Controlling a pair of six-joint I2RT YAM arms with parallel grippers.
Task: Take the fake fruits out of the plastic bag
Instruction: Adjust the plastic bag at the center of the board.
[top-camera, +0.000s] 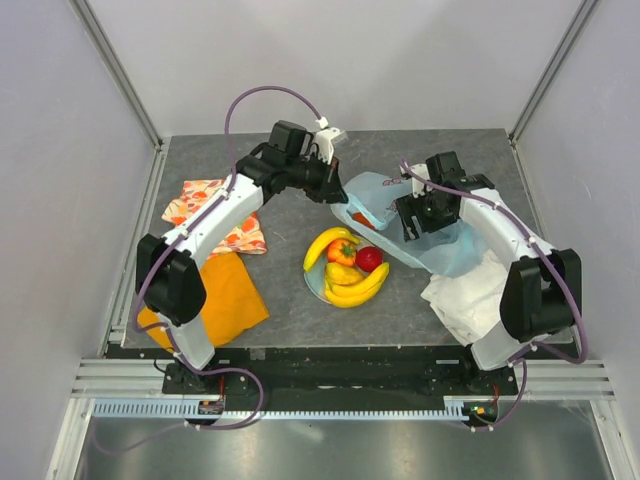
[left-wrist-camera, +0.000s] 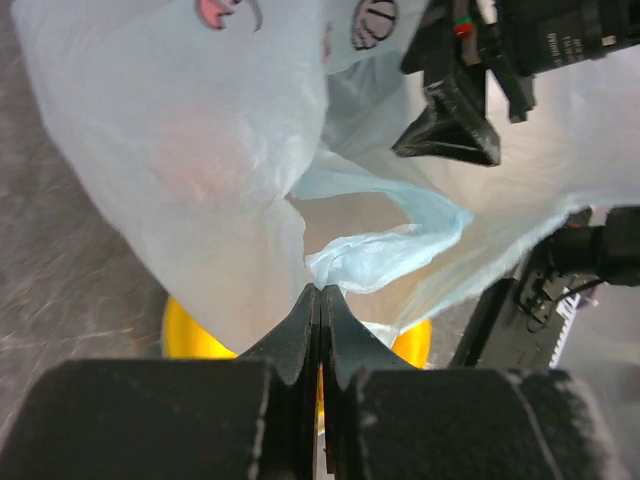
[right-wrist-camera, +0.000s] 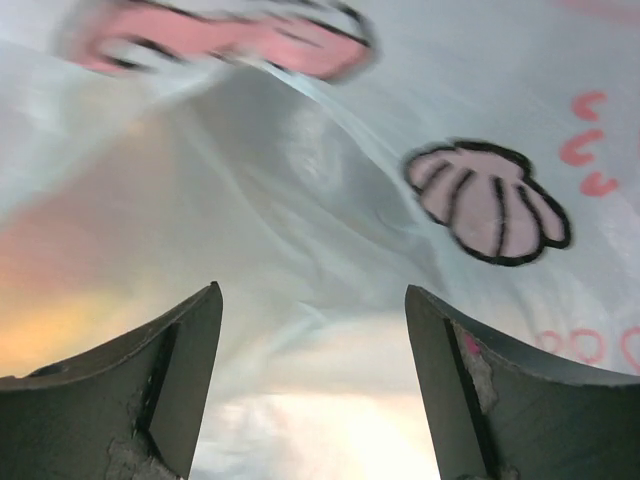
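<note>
The plastic bag (top-camera: 450, 245), right of centre, is pinched at its mouth by the closed left gripper (left-wrist-camera: 320, 292), and a fake fruit (top-camera: 359, 218) inside is seen just frame-left of the open right gripper (right-wrist-camera: 312, 290).

Grey table (top-camera: 300, 325): patterned cloth (top-camera: 200, 205), orange cloth (top-camera: 232, 295), white cloth (top-camera: 465, 300), plate (top-camera: 312, 284) w/ fruits (top-camera: 345, 270).
</note>
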